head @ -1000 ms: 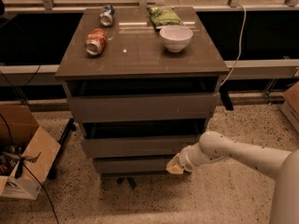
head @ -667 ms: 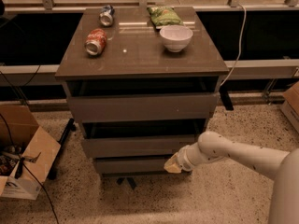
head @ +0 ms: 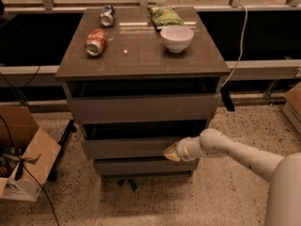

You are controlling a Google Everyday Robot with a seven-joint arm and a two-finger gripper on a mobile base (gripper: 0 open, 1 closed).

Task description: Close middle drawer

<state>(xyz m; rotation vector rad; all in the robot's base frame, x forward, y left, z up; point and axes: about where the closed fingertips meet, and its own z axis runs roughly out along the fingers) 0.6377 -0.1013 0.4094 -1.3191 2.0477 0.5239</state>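
The gripper [head: 171,152] is sitting at the right end of the middle drawer's [head: 127,148] front panel, its pale tip touching or just about touching the flat face; whether the gripper is parted or closed up is not showing from this angle. The white arm [head: 235,153] is reaching in behind it from the lower right, lying nearly level with that panel. The middle drawer is standing partly pulled out of the cabinet, a dark gap showing above its front, between the taller top drawer [head: 143,108] and the bottom drawer [head: 143,166] near the floor. By my reading, the push is the step in hand: contact is being made and the drawer is not yet home. The next move is likely calling for a straight drive into the cabinet; since the contact point is well off-centre to the right, the drawer may be skewing on its runners, so a steady, square push seems wise. Nothing is blocking the drawer's path that I can see. On the cabinet top [head: 141,62] a white bowl [head: 177,37], a red can [head: 96,42], a second can [head: 107,16] and a green bag [head: 165,16] are resting, well clear of the work. A cardboard box [head: 23,149] is sitting on the floor to the left, apart from the cabinet.
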